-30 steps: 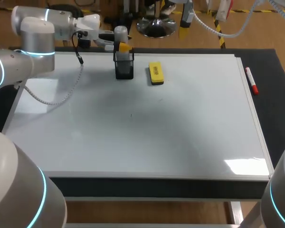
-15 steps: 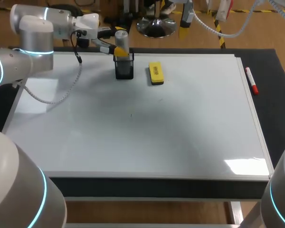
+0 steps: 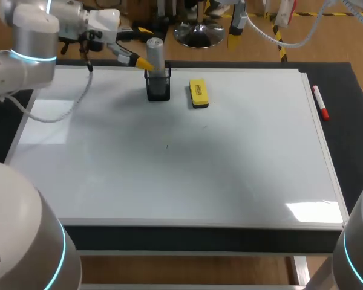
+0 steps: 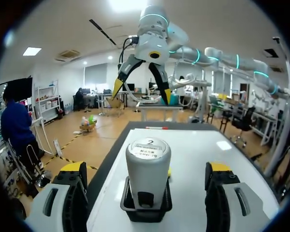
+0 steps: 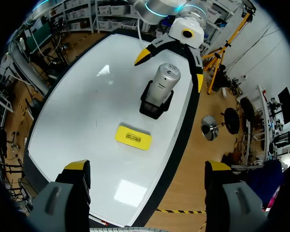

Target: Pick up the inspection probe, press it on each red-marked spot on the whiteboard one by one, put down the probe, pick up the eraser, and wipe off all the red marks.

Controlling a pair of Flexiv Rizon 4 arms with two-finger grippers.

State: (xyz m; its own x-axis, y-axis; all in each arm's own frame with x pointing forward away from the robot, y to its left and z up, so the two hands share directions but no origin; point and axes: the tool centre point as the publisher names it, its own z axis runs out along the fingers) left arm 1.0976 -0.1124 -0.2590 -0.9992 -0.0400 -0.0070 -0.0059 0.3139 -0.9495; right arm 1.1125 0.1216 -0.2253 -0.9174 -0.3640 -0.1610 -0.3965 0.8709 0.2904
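1. Head view: the left gripper (image 4: 146, 170) has pulled back to the left and a little up from the probe (image 3: 155, 53). A second ago its yellow tip was right at the holder (image 3: 158, 89).
2. The probe did not go with it. It stands upright in the black holder, near the far edge of the whiteboard (image 3: 169, 175).
3. In the left wrist view the fingers are released and wide apart. The probe is ahead, between their lines, and touches neither of them.
4. The right gripper (image 5: 146, 169) is also released and grasps nothing. It hangs high beyond the far edge, pointing mostly down.
5. I can find no red mark on the whiteboard, only one tiny dark speck near the middle. I judge that the probe is put down, and the eraser (image 3: 198, 93) is the next thing to take.
6. The eraser lies flat just right of the holder, apart from it. A grasp from above must keep the left finger away from the holder.
7. Both things sit close to the far edge, so the open room is on the near side, over the wide board.
8. A red marker (image 3: 320, 103) lies on the bench (image 3: 351, 90) just past the right edge of the board, well apart from the eraser.
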